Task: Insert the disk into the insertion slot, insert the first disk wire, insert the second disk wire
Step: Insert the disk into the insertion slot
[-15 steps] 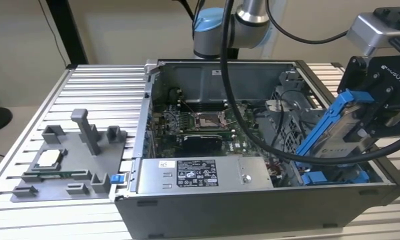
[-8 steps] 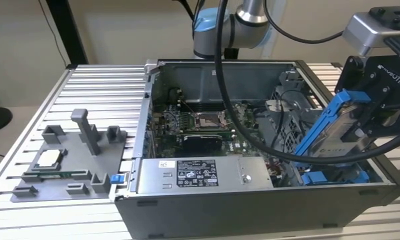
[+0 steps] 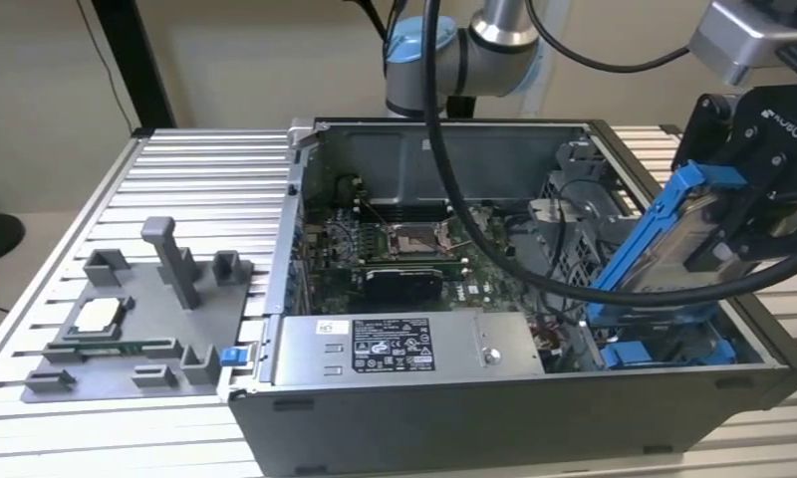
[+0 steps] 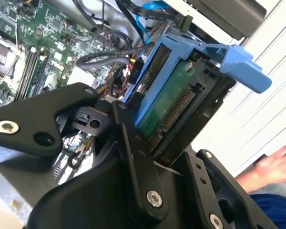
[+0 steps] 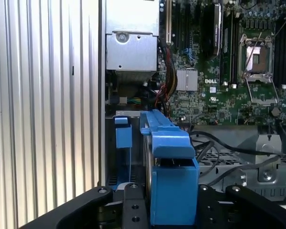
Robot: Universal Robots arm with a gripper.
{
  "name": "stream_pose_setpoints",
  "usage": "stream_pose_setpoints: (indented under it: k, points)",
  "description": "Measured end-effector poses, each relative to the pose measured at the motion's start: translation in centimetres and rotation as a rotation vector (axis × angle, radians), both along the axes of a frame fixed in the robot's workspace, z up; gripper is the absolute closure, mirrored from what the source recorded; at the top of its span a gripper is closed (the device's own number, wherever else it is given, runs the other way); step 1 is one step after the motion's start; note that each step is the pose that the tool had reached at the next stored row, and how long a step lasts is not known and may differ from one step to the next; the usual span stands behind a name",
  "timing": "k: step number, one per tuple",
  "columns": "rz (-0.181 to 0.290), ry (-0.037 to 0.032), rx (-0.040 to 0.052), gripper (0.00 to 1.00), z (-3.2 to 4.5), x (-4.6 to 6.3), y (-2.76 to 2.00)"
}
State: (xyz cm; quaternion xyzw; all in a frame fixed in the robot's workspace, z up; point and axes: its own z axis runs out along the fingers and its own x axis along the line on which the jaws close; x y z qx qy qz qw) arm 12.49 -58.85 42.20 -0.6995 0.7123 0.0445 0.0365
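The claw (image 3: pixel 731 239) is clenched on the disk (image 3: pixel 658 261). The disk is held tilted, its long axis sloping down toward the slot (image 3: pixel 664 351) just beneath it, at the exterior view's right end of the computer case (image 3: pixel 505 413). It is judged not yet seated.

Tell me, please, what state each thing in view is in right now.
computer case: side panel off, interior exposed.
disk: held tilted above one end of the case, not yet seated.
gripper: shut on the disk.
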Motion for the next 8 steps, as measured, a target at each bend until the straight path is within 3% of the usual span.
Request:
stream_pose_setpoints:
  k: [1, 3, 4, 5, 8]
  points:
    - [0.0, -0.0094, -0.0001, 1.0, 0.0, -0.02, 0.0]
    - [0.0, -0.0411, -0.0005, 1.0, -0.02, -0.08, -0.01]
    - [0.0, -0.0515, -0.0001, 1.0, -0.11, -0.12, -0.01]
    - [0.0, -0.0547, -0.0002, 1.0, -0.2, -0.15, -0.01]
    - [0.0, -0.0556, -0.0012, 1.0, -0.53, -0.21, -0.01]
